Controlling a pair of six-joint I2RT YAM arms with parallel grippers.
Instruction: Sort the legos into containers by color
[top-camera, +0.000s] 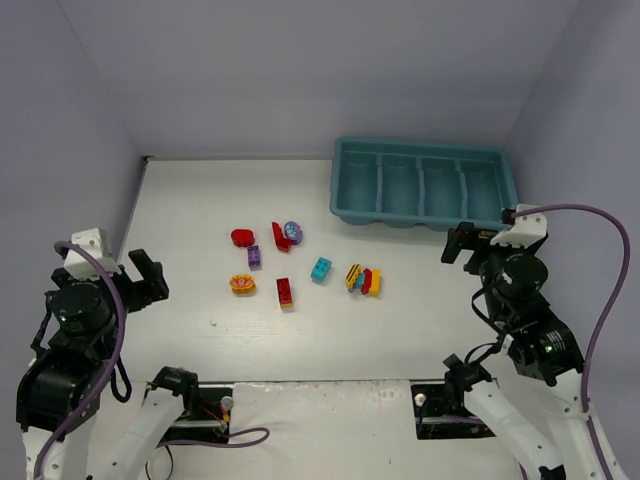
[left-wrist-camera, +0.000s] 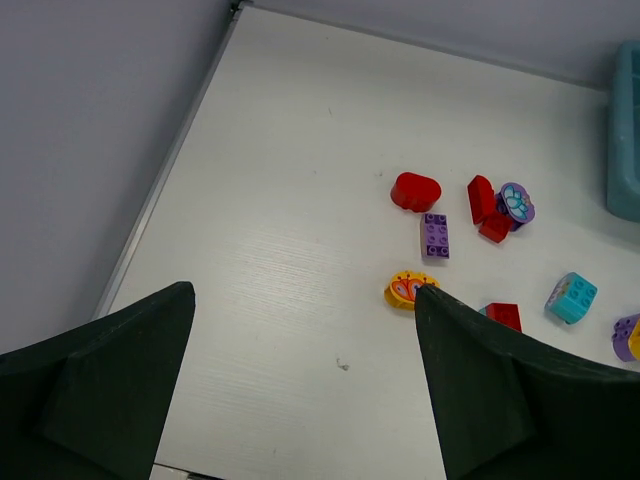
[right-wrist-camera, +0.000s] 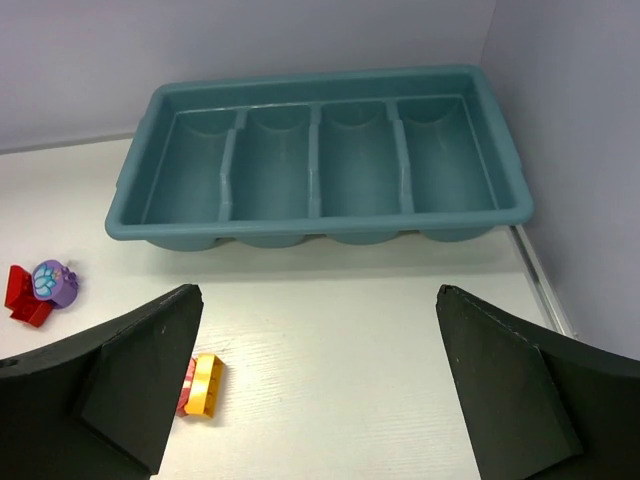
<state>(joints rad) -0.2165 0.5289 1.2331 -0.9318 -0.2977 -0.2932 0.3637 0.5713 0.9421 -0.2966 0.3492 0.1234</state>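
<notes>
The legos lie loose mid-table: a red rounded brick (top-camera: 242, 237), a purple brick (top-camera: 254, 256), a red brick with a purple round piece (top-camera: 287, 235), a yellow-orange round piece (top-camera: 242, 284), a red brick (top-camera: 285, 292), a cyan brick (top-camera: 321, 268) and a multicoloured stack (top-camera: 363, 280). The teal tray (top-camera: 424, 215) with four empty compartments stands at the back right; it spans the upper part of the right wrist view (right-wrist-camera: 320, 235). My left gripper (top-camera: 130, 275) is open and empty at the left (left-wrist-camera: 300, 385). My right gripper (top-camera: 475, 240) is open and empty near the tray's front right (right-wrist-camera: 318, 385).
Grey walls close the table on the left, back and right. The table's left edge strip (left-wrist-camera: 165, 170) runs close to my left gripper. A yellow brick of the stack (right-wrist-camera: 205, 384) lies by my right gripper's left finger.
</notes>
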